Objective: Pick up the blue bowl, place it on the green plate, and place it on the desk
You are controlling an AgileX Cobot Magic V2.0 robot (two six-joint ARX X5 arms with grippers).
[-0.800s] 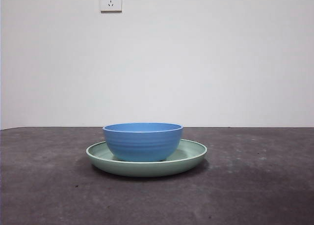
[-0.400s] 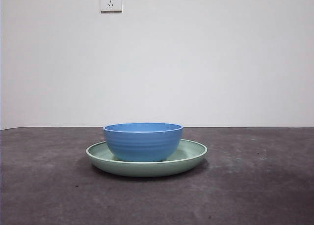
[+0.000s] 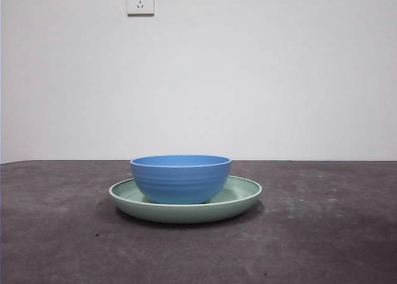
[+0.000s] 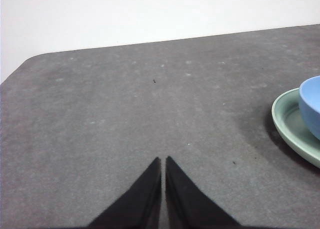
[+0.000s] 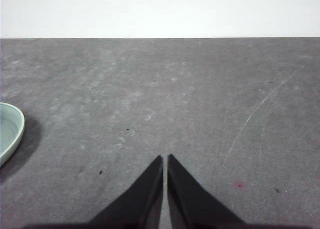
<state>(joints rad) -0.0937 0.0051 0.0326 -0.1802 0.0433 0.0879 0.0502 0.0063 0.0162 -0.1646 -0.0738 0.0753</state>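
The blue bowl (image 3: 180, 178) stands upright inside the green plate (image 3: 242, 197), which rests on the dark desk (image 3: 322, 234) at the middle of the front view. In the left wrist view the bowl (image 4: 312, 105) and plate (image 4: 292, 126) show only partly at the picture's edge. My left gripper (image 4: 163, 160) is shut and empty above bare desk, well apart from the plate. In the right wrist view only a sliver of the plate (image 5: 9, 131) shows. My right gripper (image 5: 165, 158) is shut and empty above bare desk. Neither arm shows in the front view.
A white wall stands behind the desk with a power socket (image 3: 140, 0) high up. The desk's rounded corner (image 4: 30, 64) shows in the left wrist view. A faint scratch (image 5: 250, 116) marks the desk in the right wrist view.
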